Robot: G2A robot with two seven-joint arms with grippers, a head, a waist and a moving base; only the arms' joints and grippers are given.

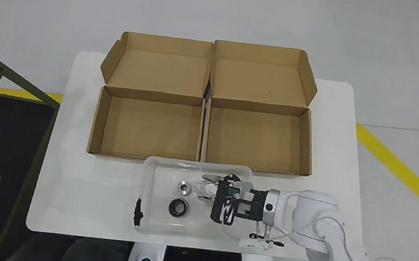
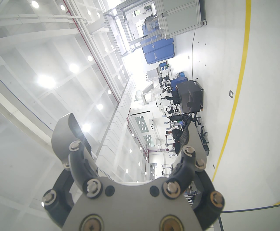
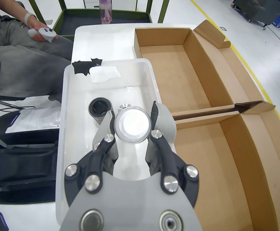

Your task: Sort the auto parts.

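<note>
Since both cardboard boxes (image 1: 149, 128) at the top view's upper centre hold no parts and the right claw (image 3: 132, 114) grips a round clear-rimmed part (image 3: 132, 129) at the clear plastic bin (image 1: 162, 168) at lower centre, sorting looks barely begun.

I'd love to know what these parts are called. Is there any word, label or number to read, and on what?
None can be read.
Black part: marks inside, too small.
Paper patch on the bin: blank.
Round part in the right gripper: no print.
Blue cabinet: a mark, blurred.
Boxes: plain.
</note>
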